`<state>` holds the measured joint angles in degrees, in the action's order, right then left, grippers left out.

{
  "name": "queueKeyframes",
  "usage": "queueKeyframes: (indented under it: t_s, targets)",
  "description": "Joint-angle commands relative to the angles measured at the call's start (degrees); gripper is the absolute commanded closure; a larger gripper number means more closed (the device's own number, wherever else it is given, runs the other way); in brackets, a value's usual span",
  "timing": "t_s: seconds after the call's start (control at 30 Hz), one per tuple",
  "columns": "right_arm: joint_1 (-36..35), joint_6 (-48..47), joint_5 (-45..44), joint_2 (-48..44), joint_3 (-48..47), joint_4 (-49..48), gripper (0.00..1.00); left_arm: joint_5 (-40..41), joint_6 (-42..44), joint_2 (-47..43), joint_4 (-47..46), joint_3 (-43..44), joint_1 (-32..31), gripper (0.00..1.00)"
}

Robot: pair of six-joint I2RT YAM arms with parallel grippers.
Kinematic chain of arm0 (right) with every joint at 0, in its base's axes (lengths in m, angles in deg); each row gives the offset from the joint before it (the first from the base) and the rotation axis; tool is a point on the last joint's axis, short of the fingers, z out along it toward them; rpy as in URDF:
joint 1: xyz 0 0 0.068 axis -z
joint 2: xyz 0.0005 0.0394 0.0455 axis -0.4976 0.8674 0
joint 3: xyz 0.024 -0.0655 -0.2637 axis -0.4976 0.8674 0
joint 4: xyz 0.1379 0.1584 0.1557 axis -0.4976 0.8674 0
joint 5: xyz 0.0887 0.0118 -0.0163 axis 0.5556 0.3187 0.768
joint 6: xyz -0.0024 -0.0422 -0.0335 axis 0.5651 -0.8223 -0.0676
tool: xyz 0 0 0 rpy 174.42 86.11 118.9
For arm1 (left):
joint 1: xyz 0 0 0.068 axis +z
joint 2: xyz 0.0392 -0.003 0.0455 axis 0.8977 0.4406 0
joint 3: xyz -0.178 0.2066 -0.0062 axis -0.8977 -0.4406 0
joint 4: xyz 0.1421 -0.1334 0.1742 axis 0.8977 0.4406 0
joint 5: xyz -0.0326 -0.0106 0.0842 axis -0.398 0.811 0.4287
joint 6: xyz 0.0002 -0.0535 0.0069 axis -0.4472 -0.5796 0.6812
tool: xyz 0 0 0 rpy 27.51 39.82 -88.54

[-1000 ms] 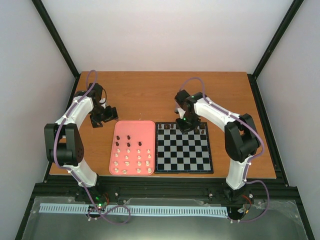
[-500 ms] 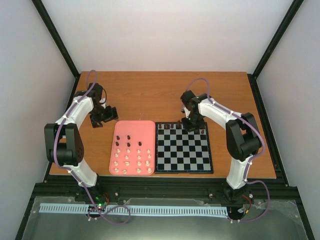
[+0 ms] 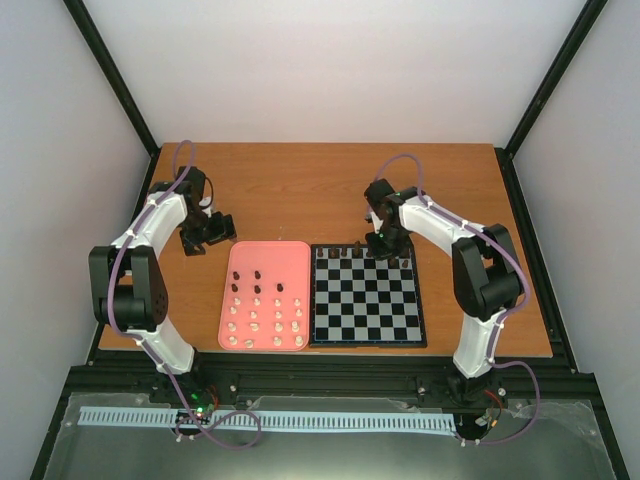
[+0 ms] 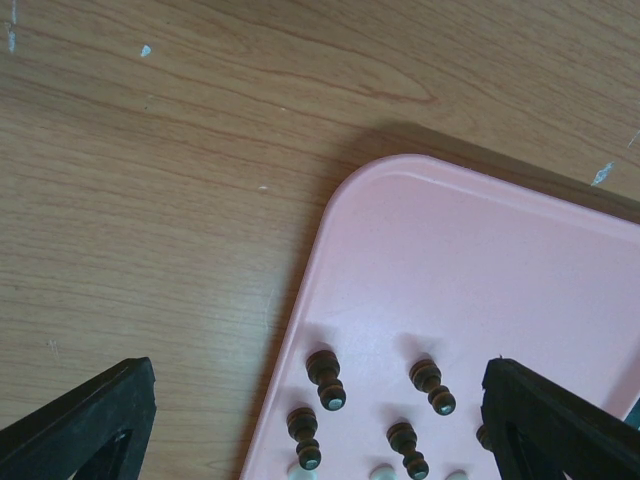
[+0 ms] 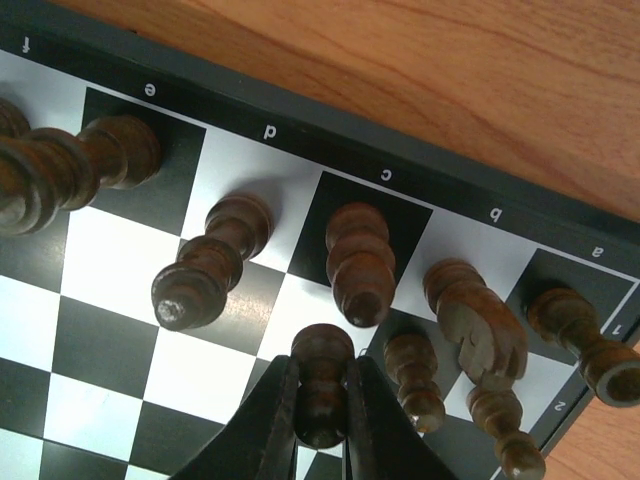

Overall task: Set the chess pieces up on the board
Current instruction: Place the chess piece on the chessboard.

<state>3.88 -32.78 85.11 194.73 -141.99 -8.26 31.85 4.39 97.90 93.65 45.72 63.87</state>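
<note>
Dark-brown pawn [image 5: 322, 385] is clamped between the right jaws, low over the board [image 3: 366, 310] near its far edge. It hangs beside two pawns [image 5: 415, 380] standing in the second row, in front of the dark back-row pieces [image 5: 360, 265]. The left jaws gape wide, holding nothing, above the far-left corner of the pink tray [image 4: 480, 250]. Cream pieces [image 3: 265, 325] and a few dark pieces [image 4: 325, 378] stand in that tray, which lies on the wooden surface [image 3: 300, 190].

Letters a–f and digits 1, 2 edge the board [image 5: 322, 150].
</note>
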Motion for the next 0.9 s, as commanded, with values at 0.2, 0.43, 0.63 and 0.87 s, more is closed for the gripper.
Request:
queueKeyframes:
  t_s: [0.2,0.43,0.63,0.87]
  targets:
    - [0.4,-0.3,0.4,2.1,1.6,-2.3,0.97,0.5,0.8,0.6,0.5,1.6,0.0,0.00]
    - [0.5,0.0,0.3,2.6,2.5,-3.0,0.97,0.4,0.7,0.7,0.4,1.4,0.0,0.00]
    - [0.4,-0.1,0.8,2.9,2.5,-3.2,0.96,0.4,0.7,0.6,0.5,1.5,0.0,0.00]
    - [0.4,-0.8,1.6,2.1,3.0,-3.1,0.89,0.4,0.8,0.5,0.5,1.5,0.0,0.00]
